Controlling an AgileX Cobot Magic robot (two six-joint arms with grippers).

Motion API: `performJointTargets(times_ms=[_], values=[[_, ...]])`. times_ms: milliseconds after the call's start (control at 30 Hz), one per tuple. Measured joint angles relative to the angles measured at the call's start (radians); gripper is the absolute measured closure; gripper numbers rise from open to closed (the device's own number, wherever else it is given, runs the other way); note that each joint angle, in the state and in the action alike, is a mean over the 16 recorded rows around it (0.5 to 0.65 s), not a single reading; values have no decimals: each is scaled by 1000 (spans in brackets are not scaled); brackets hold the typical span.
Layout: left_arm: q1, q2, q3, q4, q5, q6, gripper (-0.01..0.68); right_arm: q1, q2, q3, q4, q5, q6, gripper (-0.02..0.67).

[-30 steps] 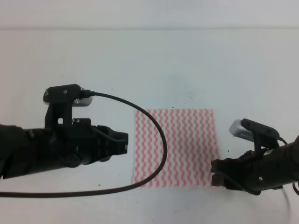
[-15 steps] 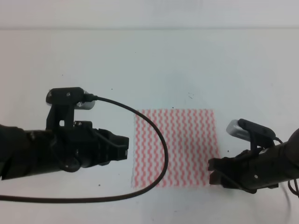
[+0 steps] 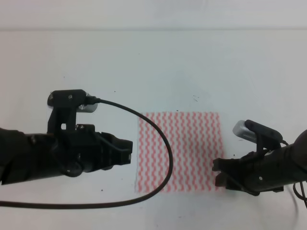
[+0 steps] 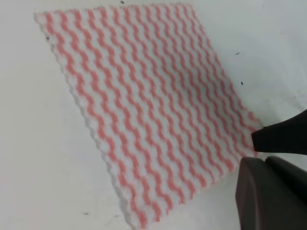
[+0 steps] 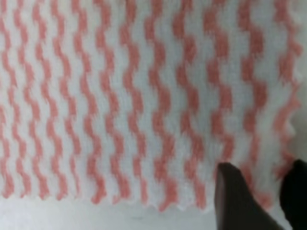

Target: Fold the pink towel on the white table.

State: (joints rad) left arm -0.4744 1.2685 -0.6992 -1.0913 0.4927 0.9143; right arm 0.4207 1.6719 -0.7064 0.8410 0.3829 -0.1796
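Right now your pink towel [image 3: 180,151] lies flat and unfolded on the white table [image 3: 158,67], just right of centre. Your right gripper [image 3: 219,172] sits at the towel's 4 o'clock corner, jaws parted a little over the cloth's edge, holding nothing. Your left gripper [image 3: 127,151] is at the towel's 9 o'clock edge; you cannot tell its opening. A black cable [image 3: 163,143] loops across the towel's left side.
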Motion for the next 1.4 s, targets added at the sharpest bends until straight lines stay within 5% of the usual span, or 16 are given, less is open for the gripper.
performJointTargets(times_ms=[567,967,1400], values=[[0,2,-1,4,10,173,677,-1,-3,0,12,-13,-2,640],[0,1,0,1,-36,491,677,0,-33,-29,29,-6,-7,664],[0,4,-1,-6,-80,576,643,1,-36,-112,33,-27,-8,665]])
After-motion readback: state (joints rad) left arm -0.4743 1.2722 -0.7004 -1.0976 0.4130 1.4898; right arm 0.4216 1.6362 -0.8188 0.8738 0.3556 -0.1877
